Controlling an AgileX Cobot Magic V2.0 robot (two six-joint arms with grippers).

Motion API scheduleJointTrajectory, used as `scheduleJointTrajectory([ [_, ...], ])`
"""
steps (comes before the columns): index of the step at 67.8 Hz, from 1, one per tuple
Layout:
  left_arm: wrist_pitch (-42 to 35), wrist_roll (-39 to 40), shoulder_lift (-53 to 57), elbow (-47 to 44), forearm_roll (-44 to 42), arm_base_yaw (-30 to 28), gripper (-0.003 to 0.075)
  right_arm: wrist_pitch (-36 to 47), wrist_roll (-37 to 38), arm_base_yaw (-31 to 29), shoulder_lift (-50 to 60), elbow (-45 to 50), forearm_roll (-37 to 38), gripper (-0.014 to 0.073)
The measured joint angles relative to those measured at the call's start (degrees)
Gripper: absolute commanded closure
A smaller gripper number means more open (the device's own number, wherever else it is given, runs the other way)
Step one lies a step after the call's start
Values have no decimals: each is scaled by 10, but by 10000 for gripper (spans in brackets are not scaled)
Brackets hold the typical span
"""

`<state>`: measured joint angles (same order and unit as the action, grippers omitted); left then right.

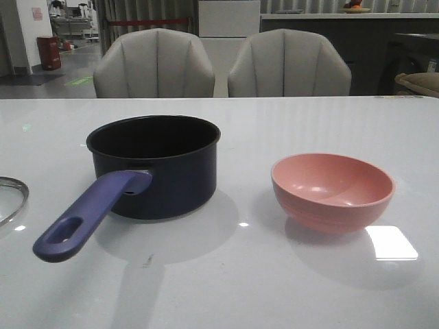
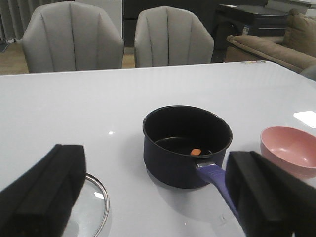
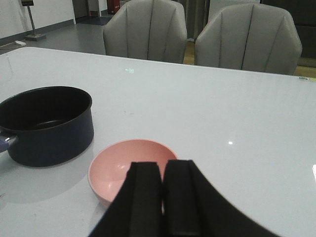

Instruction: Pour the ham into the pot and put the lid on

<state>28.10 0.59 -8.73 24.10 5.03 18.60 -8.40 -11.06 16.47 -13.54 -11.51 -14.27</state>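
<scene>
Left gripper (image 2: 148, 197), fingers spread wide, is hovering beside the pot (image 2: 187, 144); it should be centring over the lid (image 2: 94, 205) knob.

Bright, even indoor light falls on a glossy white table (image 1: 219, 288), where a bright rectangular glare patch sits near the front edge beside the pink bowl (image 1: 333, 190). Soft shadows spread toward the front under the pot (image 1: 154, 164) and bowl. Close black fingers (image 2: 42, 192) loom blurred in the wrist views.
</scene>
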Motion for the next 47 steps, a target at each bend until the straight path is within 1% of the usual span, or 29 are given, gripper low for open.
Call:
scheduleJointTrajectory([
  [9,2,8,-55,32,-16,-3,26,0,0,0,0,0,0,432],
  [15,5,53,-101,57,-66,-16,29,0,0,0,0,0,0,432],
  [16,5,75,-117,65,-85,-23,29,0,0,0,0,0,0,432],
  [18,6,90,-134,73,-102,-32,29,0,0,0,0,0,0,432],
  [24,6,118,-190,97,-138,-56,29,0,0,0,0,0,0,432],
  [33,16,127,-269,128,-142,-82,29,0,0,0,0,0,0,432],
  [47,67,131,-425,194,-128,-112,29,0,0,0,0,0,0,432],
])
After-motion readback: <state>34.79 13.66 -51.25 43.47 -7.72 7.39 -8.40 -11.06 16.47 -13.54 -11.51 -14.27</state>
